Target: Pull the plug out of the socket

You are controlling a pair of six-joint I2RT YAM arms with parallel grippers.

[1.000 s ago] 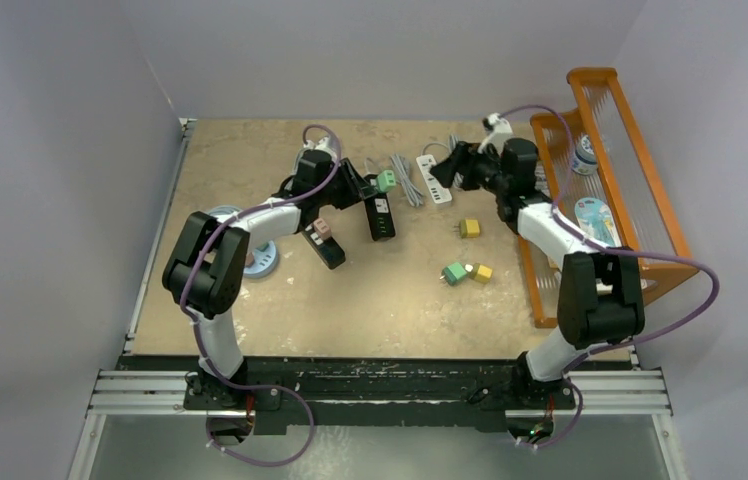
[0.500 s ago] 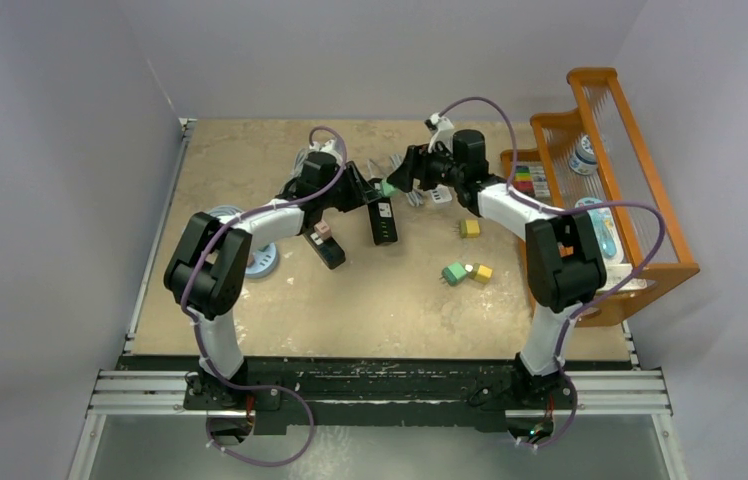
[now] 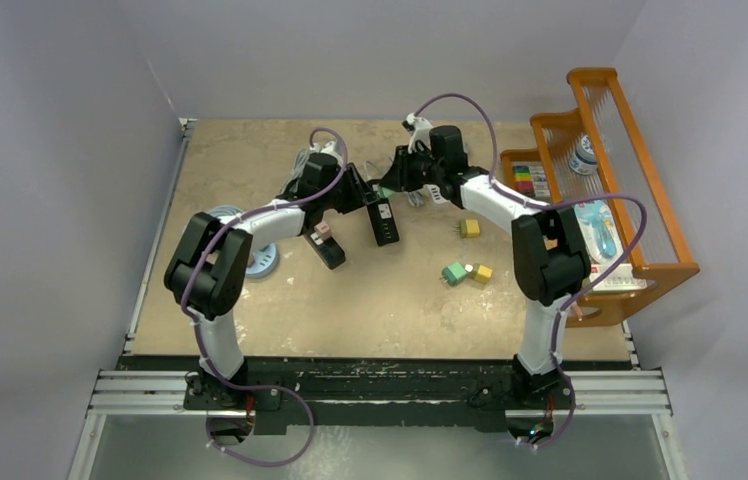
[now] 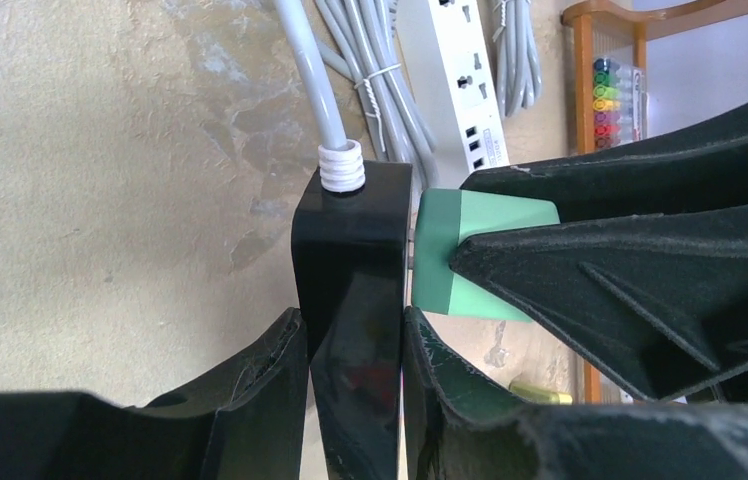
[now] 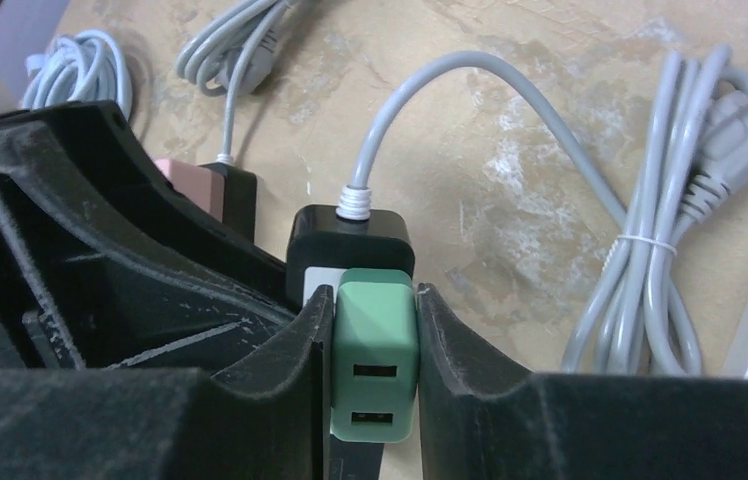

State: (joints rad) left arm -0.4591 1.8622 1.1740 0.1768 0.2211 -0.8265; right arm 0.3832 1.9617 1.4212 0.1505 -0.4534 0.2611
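Observation:
The socket is a black power strip point(image 3: 383, 222) with a grey cord. My left gripper point(image 3: 361, 191) is shut on its sides, with the strip's body point(image 4: 352, 250) clamped between the two fingers point(image 4: 352, 325). A green plug point(image 4: 450, 255) with two USB ports sits pressed against the strip's face near the cord end. My right gripper point(image 3: 393, 184) is shut on this plug point(image 5: 375, 345), one finger on each side point(image 5: 375, 300). In the top view the plug is partly hidden under the right fingers.
A white power strip point(image 4: 460, 80) and bundled grey cables point(image 5: 670, 250) lie just behind. A second black strip with a pink plug point(image 3: 325, 243) lies to the left. Loose yellow point(image 3: 469, 228) and green point(image 3: 455, 272) plugs lie nearer. An orange rack point(image 3: 600, 180) stands right.
My right arm swung left from the white power strip to the green plug and shut its jaws on it. The left gripper kept hold of the black strip.

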